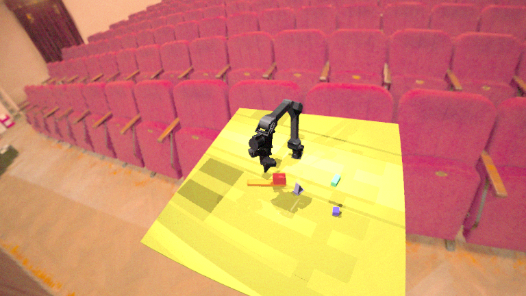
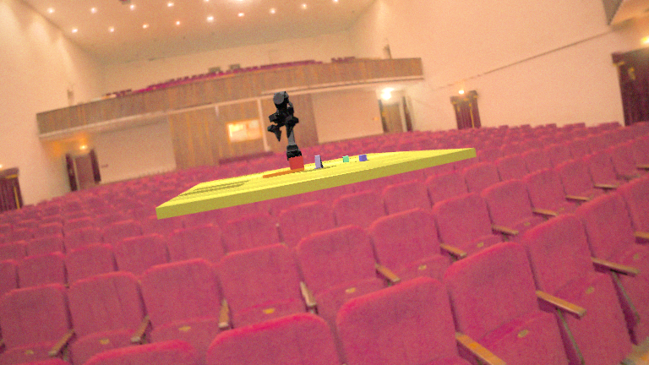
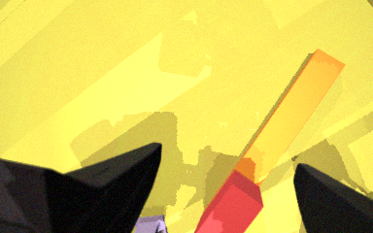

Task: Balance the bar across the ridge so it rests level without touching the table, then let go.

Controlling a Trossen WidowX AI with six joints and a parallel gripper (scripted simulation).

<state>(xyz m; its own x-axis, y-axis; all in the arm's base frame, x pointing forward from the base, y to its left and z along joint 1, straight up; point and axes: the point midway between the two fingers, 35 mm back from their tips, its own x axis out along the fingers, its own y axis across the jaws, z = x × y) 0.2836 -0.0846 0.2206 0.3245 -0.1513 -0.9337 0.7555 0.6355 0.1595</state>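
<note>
The orange bar (image 1: 259, 182) (image 2: 277, 174) (image 3: 296, 112) lies flat on the yellow table. A red block (image 1: 279, 179) (image 2: 297, 162) (image 3: 230, 204) sits at one end of the bar. The lavender ridge (image 1: 297, 189) (image 2: 318, 161) (image 3: 152, 225) stands just beyond the red block's end, apart from the bar; only a part of it shows at the bottom of the wrist view. My gripper (image 1: 267, 165) (image 3: 227, 162) is open and empty, pointing down above the bar. In the wrist view the red block shows between and below the fingertips.
A green block (image 1: 335, 179) (image 2: 345, 159) lies to the right of the ridge in the top and exterior views. A small blue-violet block (image 1: 335, 211) (image 2: 362, 157) lies further right. The table (image 1: 271, 262) (image 2: 335, 184) ends in open edges, with rows of seats around.
</note>
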